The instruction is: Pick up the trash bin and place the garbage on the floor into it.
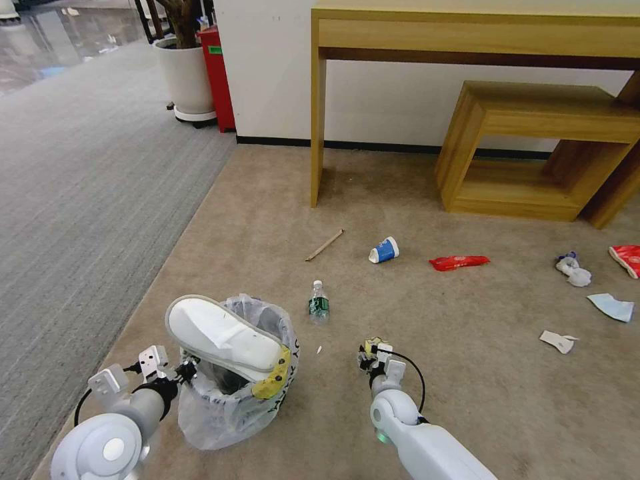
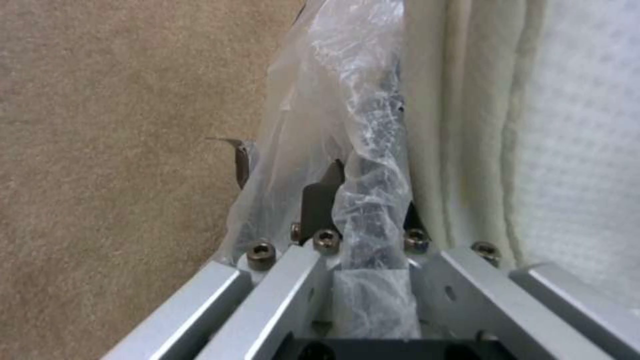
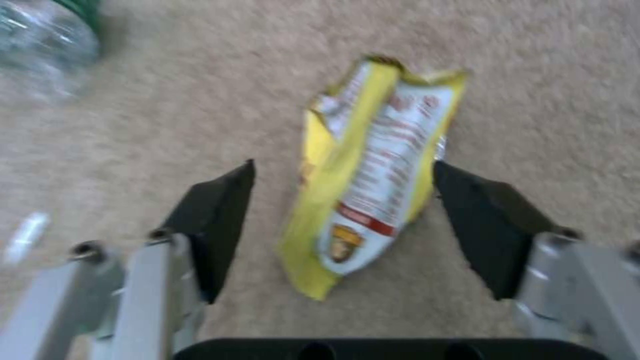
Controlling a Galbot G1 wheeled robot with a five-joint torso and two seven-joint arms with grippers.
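Up close, the left gripper (image 2: 363, 210) pinches the rim of the bag-lined round dark trash bin (image 1: 230, 393) on the beige carpet floor (image 1: 467, 373); the right gripper (image 3: 343, 220) straddles a crumpled yellow wrapper (image 3: 370, 175), fingers wide apart, gripping nothing.

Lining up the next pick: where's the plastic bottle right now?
In the head view, the plastic bottle lies on the beige carpet, just right of the trash bin, ahead of the right gripper.

On the floor (image 1: 400, 400), the trash bin (image 1: 233, 393) with a slipper (image 1: 223, 337) lying across its mouth stands left of the bottle (image 1: 319, 303), with the cup (image 1: 384, 251) and stick (image 1: 325, 245) farther ahead.
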